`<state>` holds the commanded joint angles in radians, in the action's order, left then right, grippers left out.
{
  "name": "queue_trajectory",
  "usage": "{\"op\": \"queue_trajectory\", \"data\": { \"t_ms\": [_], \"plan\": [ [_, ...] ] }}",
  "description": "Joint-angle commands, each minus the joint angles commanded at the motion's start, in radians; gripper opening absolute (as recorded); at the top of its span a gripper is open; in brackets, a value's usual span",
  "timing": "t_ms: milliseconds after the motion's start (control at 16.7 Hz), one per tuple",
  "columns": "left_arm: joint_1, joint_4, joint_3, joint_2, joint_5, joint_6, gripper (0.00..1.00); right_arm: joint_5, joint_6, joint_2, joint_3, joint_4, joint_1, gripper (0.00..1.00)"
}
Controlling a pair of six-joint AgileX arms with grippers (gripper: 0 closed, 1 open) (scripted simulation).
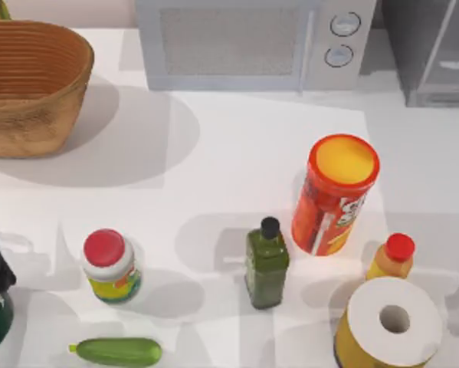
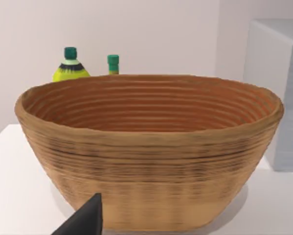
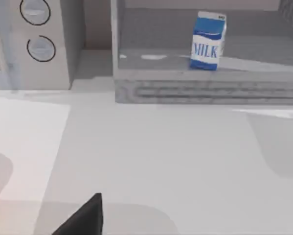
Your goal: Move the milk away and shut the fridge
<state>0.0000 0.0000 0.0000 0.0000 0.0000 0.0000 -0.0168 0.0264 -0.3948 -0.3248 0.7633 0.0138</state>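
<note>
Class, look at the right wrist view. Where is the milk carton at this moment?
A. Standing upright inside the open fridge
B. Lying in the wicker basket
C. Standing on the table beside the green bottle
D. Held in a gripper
A: the milk stands upright on the floor of the open fridge, next to the microwave, with no gripper touching it.

A blue top and a white label lettered "MILK" are borne by the milk (image 3: 208, 41), set within the grey fridge (image 3: 205, 83). A ribbed tan weave is shown by the basket (image 1: 30, 84); the chip can (image 1: 335, 195) is coloured red with a yellow lid.
</note>
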Motion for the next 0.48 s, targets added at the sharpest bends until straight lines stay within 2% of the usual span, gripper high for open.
{"op": "queue_trajectory", "data": {
  "t_ms": [240,480],
  "plan": [
    [0.0,0.0,0.0,0.0,0.0,0.0,1.0,0.002,-0.001,-0.189,-0.157,0.36,-0.005,1.0],
    [0.0,0.0,0.0,0.0,0.0,0.0,1.0,0.006,-0.007,-0.339,-0.281,0.61,-0.01,1.0]
  ]
}}
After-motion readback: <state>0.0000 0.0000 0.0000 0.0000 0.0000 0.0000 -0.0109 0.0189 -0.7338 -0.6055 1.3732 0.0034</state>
